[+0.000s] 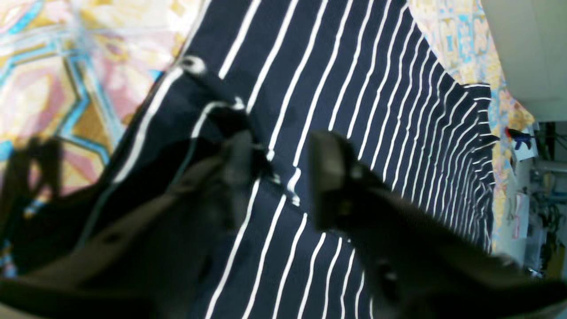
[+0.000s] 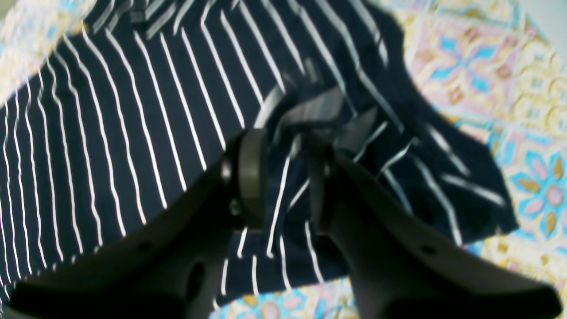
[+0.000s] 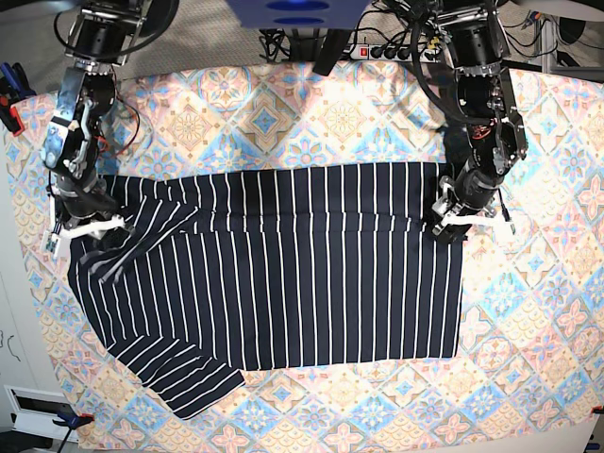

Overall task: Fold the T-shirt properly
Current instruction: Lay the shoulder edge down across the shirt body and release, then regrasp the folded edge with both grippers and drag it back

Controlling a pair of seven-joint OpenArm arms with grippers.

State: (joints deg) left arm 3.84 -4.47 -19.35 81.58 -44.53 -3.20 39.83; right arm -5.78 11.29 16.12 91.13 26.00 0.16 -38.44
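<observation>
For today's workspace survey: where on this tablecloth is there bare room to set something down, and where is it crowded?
Bare tablecloth lies between the T-shirt and the far edge, in a wide strip down the base view's right side, and a narrow strip along the near edge. It is crowded at the shirt's far corners, under the left gripper and right gripper.

The T-shirt (image 3: 274, 264) lies half-folded on the tablecloth (image 3: 283, 123), both arms at its upper corners.

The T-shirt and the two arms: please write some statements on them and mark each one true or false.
1. The T-shirt lies on a patterned tablecloth. True.
2. The shirt is plain red. False: it is dark navy with thin white stripes.
3. The left gripper is at the shirt's edge, on the base view's right. True.
4. The right gripper has its fingers pressed together. False: they stand apart, with fabric between them.
5. The shirt hangs in the air. False: it lies on the table.
</observation>
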